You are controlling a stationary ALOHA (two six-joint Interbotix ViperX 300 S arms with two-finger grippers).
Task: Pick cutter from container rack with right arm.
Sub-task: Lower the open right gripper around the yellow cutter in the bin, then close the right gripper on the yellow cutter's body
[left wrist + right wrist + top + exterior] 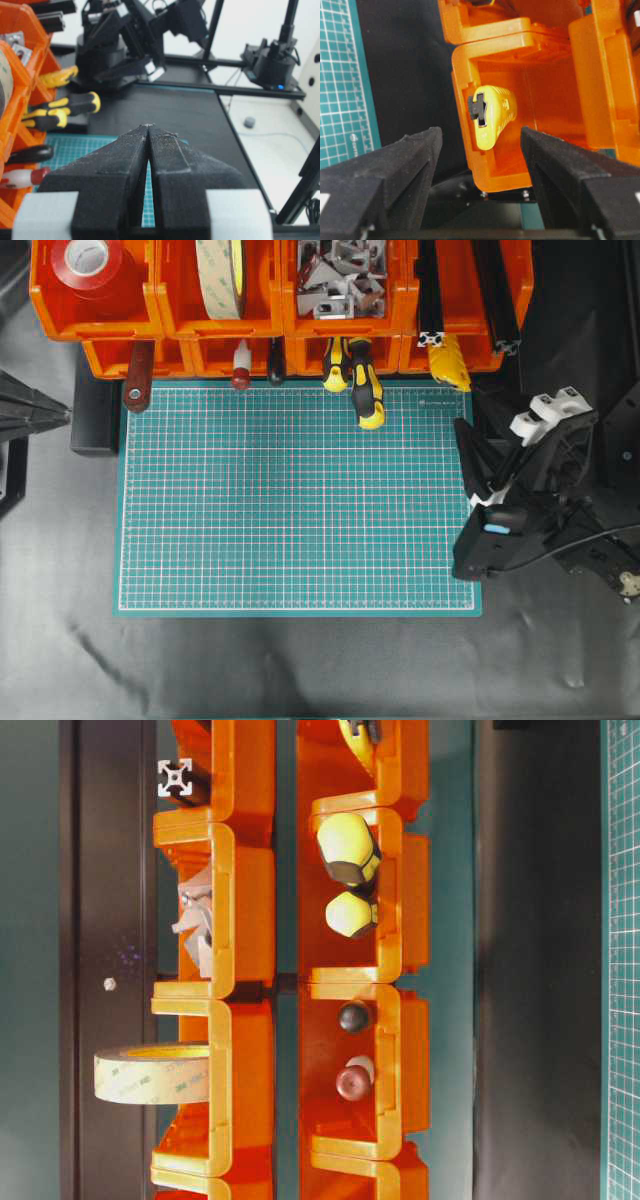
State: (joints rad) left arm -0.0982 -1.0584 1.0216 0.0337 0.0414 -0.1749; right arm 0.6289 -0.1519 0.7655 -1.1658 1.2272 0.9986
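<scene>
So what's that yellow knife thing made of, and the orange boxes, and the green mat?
The cutter looks like hard yellow plastic, a bit shiny, with ribbed grooves and a dark slider. The container rack seems to be glossy moulded orange plastic, since light gleams off its smooth rims. The green mat looks matte and probably rubbery or vinyl, printed with a white grid, though I can't be sure.

Evenly and brightly lit from above, with soft sheen and faint creases glinting on the black desk [300, 670] cover. Sharp overhead and table-level views; blown-out white background behind the left wrist camera, nearest black jaws soft and out of focus. Strong saturated orange on the container rack [520, 45], slightly blurred close up, with dark shadow beneath.
</scene>
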